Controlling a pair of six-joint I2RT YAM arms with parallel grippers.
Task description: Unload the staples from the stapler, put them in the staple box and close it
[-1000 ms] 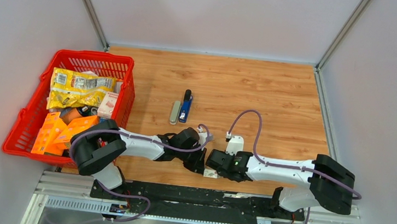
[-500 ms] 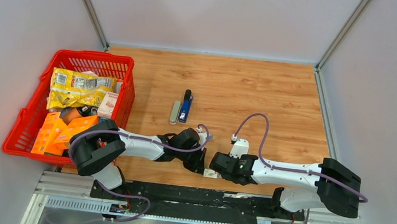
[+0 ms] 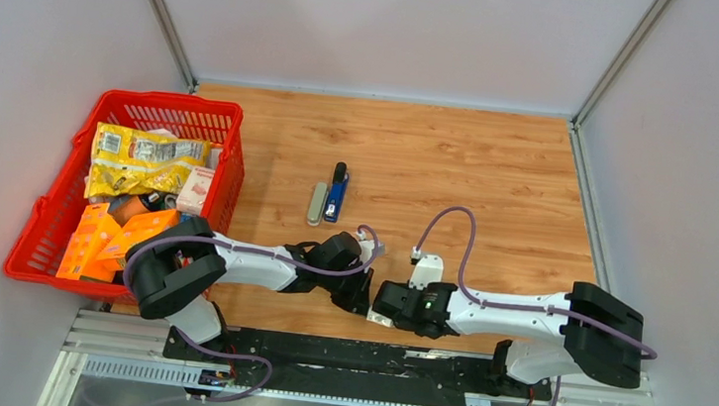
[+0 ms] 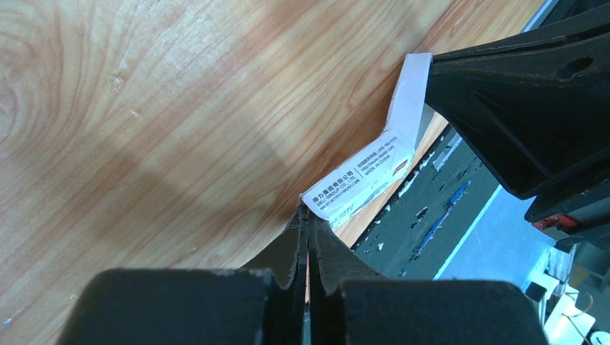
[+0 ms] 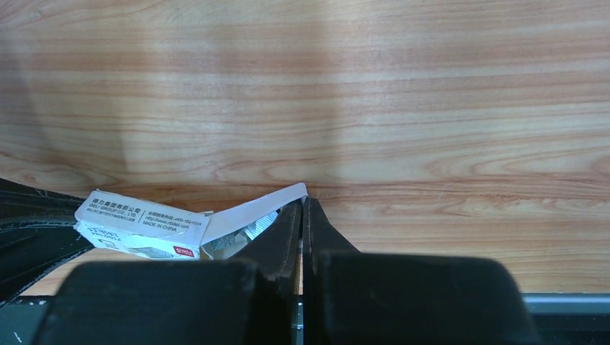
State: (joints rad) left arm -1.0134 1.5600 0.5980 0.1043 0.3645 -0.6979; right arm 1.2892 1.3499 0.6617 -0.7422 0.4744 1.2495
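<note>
A blue and black stapler (image 3: 337, 193) lies mid-table beside a grey stapler-like bar (image 3: 317, 203); neither gripper is near them. No loose staples show on the table. A small white printed packet (image 3: 381, 317) lies at the table's near edge between both grippers. My left gripper (image 3: 364, 301) is shut, its tips (image 4: 305, 213) pinching the packet's corner (image 4: 360, 183). My right gripper (image 3: 387, 305) is shut with its tips (image 5: 302, 203) on the packet's opened flap (image 5: 252, 210). Shiny grey bits (image 5: 253, 228) show inside the packet's open end (image 5: 140, 224); I cannot tell what they are.
A red basket (image 3: 228, 116) with snack packs stands at the left. The black rail (image 3: 361, 357) runs just beyond the table's near edge, right beside the packet. The right gripper's black body (image 4: 532, 100) fills the left wrist view's upper right.
The right gripper drew back a little to the right, then came in left again towards the left gripper. The left arm and the staplers have not moved.
</note>
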